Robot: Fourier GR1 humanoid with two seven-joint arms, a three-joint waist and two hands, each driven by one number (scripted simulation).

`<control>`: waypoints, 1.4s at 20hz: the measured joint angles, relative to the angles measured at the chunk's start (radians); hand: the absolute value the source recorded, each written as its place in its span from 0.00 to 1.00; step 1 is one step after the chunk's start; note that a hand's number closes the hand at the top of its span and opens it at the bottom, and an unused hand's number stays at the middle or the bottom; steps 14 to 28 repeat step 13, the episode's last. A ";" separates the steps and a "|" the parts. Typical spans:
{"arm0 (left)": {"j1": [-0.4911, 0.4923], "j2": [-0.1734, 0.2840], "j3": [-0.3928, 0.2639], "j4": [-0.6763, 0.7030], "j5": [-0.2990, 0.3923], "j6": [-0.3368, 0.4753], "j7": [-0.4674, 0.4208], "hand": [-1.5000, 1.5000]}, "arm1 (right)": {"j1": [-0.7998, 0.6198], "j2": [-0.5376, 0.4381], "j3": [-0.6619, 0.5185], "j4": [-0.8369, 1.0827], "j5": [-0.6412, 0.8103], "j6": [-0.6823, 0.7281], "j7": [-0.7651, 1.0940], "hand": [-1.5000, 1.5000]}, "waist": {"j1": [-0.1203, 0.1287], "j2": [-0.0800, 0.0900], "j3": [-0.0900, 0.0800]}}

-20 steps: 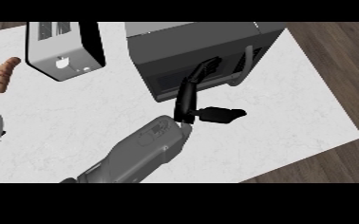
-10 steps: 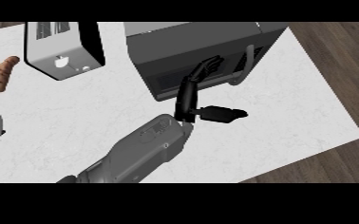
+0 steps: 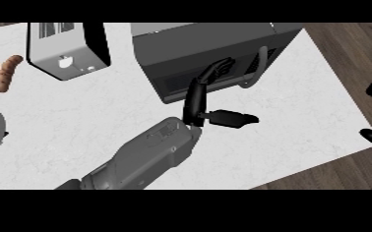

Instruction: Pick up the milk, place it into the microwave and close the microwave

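**Door nearly home, and the push could slip**

Our left hand reaches up from the bench with its fingers stretched out almost straight and the thumb spread off to the right. It has hold of nothing. The fingertips lie against the dark front of the microwave, and the curved door handle is just to the right of them. Our right hand shows only as dark slivers well to the right of the fingers.

No milk is in view, neither on the bench around the fingers nor in the hand. We judge that it already sits inside, behind the door the fingers are touching. From this steep angle we cannot tell whether the door is fully shut or still a crack open along the handle side.

The risks, as we judge them:

- The fingertips touch close to the handle, so a push could slide them into the gap behind it and catch there.
- A push that runs along the door instead of square to it could shift the whole microwave across the bench, leaving the door unlatched.
- If the milk stands too near the opening, the door may stop against it.

The toaster stands well to the left of the fingers, and the brown item lies further left at the edge. Neither is in the way.
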 measured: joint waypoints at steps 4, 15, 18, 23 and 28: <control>0.002 0.001 0.001 0.004 0.017 0.000 -0.025 0.00 | -0.011 0.009 0.009 0.042 -0.063 0.042 0.021 0.00 | -0.007 0.001 0.000; 0.003 0.000 -0.001 0.016 0.052 -0.007 -0.070 0.00 | -0.057 -0.009 -0.003 0.126 -0.160 0.110 0.054 0.00 | -0.014 0.001 0.000; 0.003 0.000 -0.001 0.016 0.052 -0.007 -0.070 0.00 | -0.057 -0.009 -0.003 0.126 -0.160 0.110 0.054 0.00 | -0.014 0.001 0.000; 0.003 0.000 -0.001 0.016 0.052 -0.007 -0.070 0.00 | -0.057 -0.009 -0.003 0.126 -0.160 0.110 0.054 0.00 | -0.014 0.001 0.000; 0.003 0.000 -0.001 0.016 0.052 -0.007 -0.070 0.00 | -0.057 -0.009 -0.003 0.126 -0.160 0.110 0.054 0.00 | -0.014 0.001 0.000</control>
